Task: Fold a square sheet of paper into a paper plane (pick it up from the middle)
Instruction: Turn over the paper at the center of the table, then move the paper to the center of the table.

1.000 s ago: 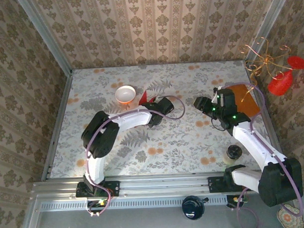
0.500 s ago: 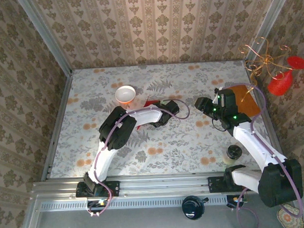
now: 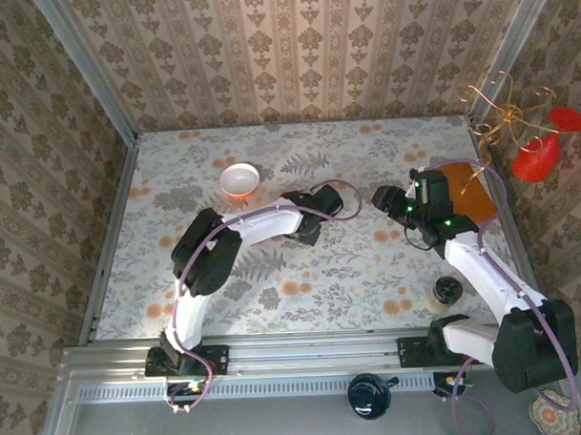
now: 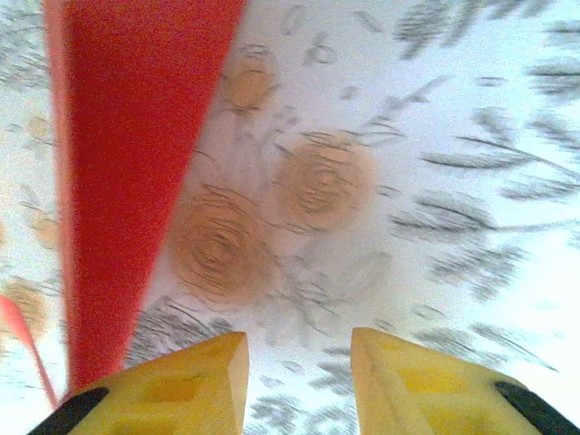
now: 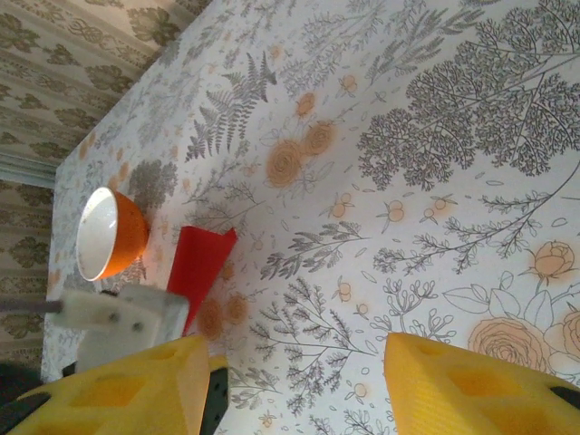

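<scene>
Top view evenly bright, soft shadows on the table (image 3: 368, 262). Left wrist view blurred throughout, red paper (image 4: 127, 181) edges smeared. Right wrist view sharp, well lit.

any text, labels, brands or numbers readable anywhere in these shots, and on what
None can be read.
The paper plane is plain red.
The bowl carries no mark.
The table cover bears only flower and leaf prints.
The orange-brown board and the small jar are too small to show any lettering.
</scene>
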